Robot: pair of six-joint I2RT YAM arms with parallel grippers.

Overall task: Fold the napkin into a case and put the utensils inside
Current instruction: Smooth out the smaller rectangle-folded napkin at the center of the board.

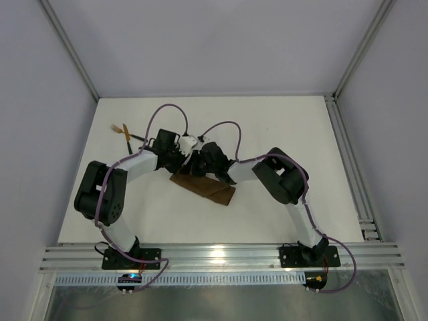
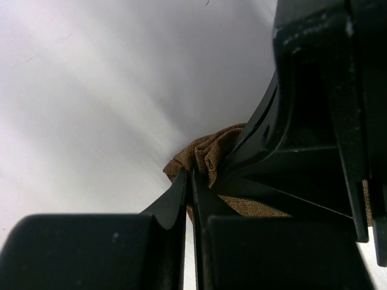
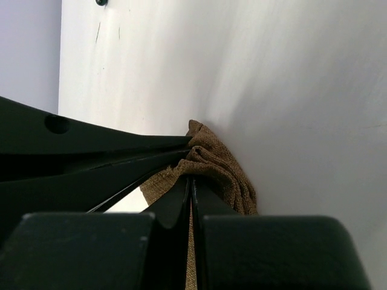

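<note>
The napkin (image 1: 212,190) lies near the middle of the table (image 1: 287,127), folded down to a narrow brown strip that runs on a slant from upper left to lower right, with its upper-left end bunched into gathered pleats where both grippers meet it. In the left wrist view the left gripper (image 2: 189,181) has its two black fingers pressed together with a puckered fold of the napkin (image 2: 208,151) nipped at their tips, and the right arm's dark fingers cross close in front from the right. In the right wrist view the right gripper (image 3: 190,176) is likewise closed tight on the crumpled edge of the napkin (image 3: 213,164), the left arm's fingers slanting in from the left and touching the same bunch. From above, the left gripper (image 1: 182,162) and the right gripper (image 1: 202,162) sit almost tip to tip at the cloth's far edge; both arms reach inward with elbows bowed out, purple cables (image 1: 167,110) looping over the wrists. The utensils (image 1: 126,132) lie well apart to the far left, the gold head pointing towards the left wall, just beyond the left wrist. Bare white table opens to the far side and to the right, bounded by an aluminium rail (image 1: 348,154) on the right edge and another rail (image 1: 221,255) along the near edge
</note>
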